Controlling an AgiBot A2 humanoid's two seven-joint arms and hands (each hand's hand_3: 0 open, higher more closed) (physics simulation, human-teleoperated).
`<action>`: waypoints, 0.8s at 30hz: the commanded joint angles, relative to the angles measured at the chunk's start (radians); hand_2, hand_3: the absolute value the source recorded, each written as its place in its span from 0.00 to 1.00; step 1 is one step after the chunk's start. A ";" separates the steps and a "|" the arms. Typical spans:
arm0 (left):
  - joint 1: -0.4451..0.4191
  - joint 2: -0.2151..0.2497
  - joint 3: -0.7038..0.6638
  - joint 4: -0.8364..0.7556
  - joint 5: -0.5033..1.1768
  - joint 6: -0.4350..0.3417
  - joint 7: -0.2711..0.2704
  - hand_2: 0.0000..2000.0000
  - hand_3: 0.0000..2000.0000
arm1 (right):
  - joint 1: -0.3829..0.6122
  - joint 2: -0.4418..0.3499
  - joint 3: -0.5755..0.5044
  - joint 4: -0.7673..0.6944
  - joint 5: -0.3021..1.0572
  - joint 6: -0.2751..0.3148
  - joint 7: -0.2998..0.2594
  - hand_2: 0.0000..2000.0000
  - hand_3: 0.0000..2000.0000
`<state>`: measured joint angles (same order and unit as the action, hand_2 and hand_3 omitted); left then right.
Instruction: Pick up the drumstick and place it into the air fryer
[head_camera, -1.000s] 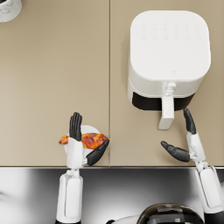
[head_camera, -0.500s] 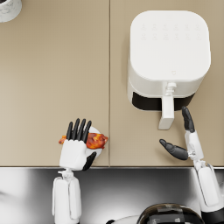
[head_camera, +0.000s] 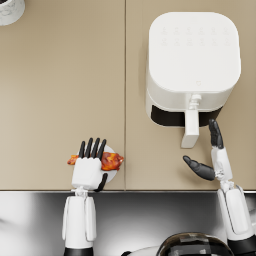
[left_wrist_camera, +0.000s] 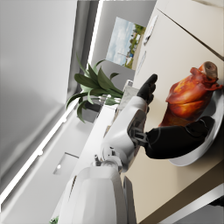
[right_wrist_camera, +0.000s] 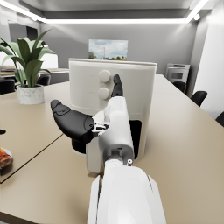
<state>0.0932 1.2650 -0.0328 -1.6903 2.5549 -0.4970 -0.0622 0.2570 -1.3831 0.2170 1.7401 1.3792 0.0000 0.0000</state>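
Drumstick, glossy orange-brown and roasted (head_camera: 111, 161), lies on a small round white plate (head_camera: 114, 172) near the front edge of the beige tabletop (head_camera: 60, 90). The left hand (head_camera: 88, 169) is over it with dark fingers straight and apart, covering the meat's middle in the head view so that only both ends show. From the left wrist view the drumstick (left_wrist_camera: 189, 95) rests on the plate (left_wrist_camera: 205, 140) with the thumb lying along the plate beside it; no clamping shows, and the hand (left_wrist_camera: 168, 131) holds nothing.

Well to the right stands the white boxy air fryer (head_camera: 192, 65), its drawer with a white handle (head_camera: 190, 129) closed, a dark front panel showing. The right hand (head_camera: 209, 159) sits just beside that handle, thumb and fingers spread apart, gripping nothing.

A thin seam divides the tabletop into 2 panels, and a steel-grey band runs along its front. The right wrist view shows the room: a potted green plant in a white pot (right_wrist_camera: 27, 72), a framed picture on a grey wall (right_wrist_camera: 108, 49), and dark office chairs (right_wrist_camera: 202, 97).
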 joint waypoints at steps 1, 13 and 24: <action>0.023 0.003 0.014 0.063 0.000 0.006 -0.007 0.00 0.00 | 0.017 -0.009 -0.009 0.000 0.000 0.000 0.000 0.00 0.00; 0.126 -0.002 0.090 0.289 -0.002 0.180 -0.111 1.00 0.98 | 0.022 -0.033 0.009 -0.102 0.000 0.000 0.000 0.00 0.00; 0.165 0.014 0.082 -0.125 0.001 0.420 0.059 1.00 1.00 | 0.072 -0.069 0.041 -0.406 0.000 0.000 0.000 0.00 0.00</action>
<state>0.2314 1.2757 0.0491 -1.7341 2.5557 -0.0773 -0.0012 0.3015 -1.4439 0.2475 1.3882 1.3789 0.0000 0.0000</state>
